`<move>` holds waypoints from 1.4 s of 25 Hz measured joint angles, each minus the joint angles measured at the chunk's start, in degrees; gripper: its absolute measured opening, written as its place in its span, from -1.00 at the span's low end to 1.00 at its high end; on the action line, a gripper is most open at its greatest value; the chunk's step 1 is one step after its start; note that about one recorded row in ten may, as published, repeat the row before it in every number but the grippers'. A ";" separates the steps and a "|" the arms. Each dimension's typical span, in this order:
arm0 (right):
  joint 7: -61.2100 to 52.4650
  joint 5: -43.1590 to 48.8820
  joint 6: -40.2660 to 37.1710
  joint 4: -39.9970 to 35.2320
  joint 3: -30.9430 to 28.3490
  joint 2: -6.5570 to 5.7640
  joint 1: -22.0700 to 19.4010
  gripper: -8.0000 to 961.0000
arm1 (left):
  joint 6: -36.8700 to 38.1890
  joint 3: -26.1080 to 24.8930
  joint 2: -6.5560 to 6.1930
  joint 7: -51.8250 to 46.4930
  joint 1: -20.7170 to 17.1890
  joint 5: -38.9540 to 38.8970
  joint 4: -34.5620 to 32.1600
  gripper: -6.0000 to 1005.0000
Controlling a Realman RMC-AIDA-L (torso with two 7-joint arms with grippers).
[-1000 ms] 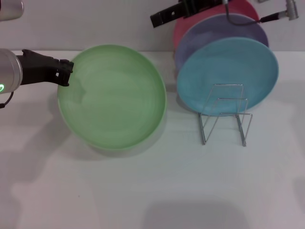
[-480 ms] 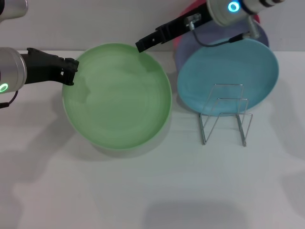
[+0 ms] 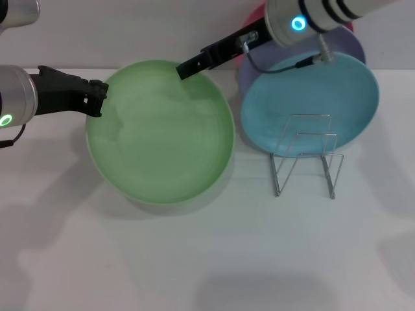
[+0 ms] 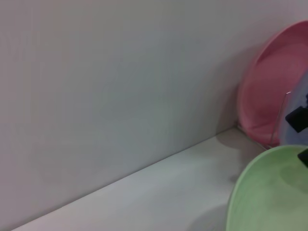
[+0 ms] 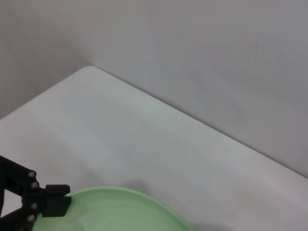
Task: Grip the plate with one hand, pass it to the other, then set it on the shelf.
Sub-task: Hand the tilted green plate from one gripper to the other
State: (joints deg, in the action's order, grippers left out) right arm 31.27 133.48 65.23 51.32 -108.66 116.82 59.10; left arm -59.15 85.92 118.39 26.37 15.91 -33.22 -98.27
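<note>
Plate (image 3: 161,133) pinched at rim by left gripper (image 3: 96,97); right gripper (image 3: 185,70) at far rim, finger state unclear.

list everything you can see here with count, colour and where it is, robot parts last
green plate: 1, light green, held up at its edge on the robot's left of the rack
blue plate: 1, sky blue, front of the standing row of plates
lavender plate: 1, lavender, behind the blue plate
pink plate: 1, pink, rearmost, by the wall
wire rack: 1, silver, its front loops bare
table: 1, white, under everything
wall: 1, pale grey, behind the table
left end effector: 1, black, green light on the wrist, shut on the green plate's left edge
right end effector: 1, black, cyan ring on the wrist, at the green plate's far rim; grip unclear
</note>
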 joint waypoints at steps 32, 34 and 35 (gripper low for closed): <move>6.31 -3.65 -6.08 0.38 8.08 0.88 -2.48 -0.63 | -0.01 1.03 0.00 0.00 0.53 -0.65 -0.09 -0.89; 6.31 -3.59 -6.06 0.39 8.28 0.89 -2.60 -0.63 | 0.04 1.14 0.01 0.00 0.52 -0.67 -0.20 -0.81; 6.32 -3.52 -6.05 0.39 8.33 0.88 -2.71 -0.64 | 0.05 1.20 0.00 0.00 0.52 -0.68 -0.22 -0.74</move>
State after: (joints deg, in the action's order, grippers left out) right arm 37.58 129.96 59.19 51.71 -100.34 117.70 56.39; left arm -59.10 87.12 118.39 26.36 16.43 -33.89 -98.48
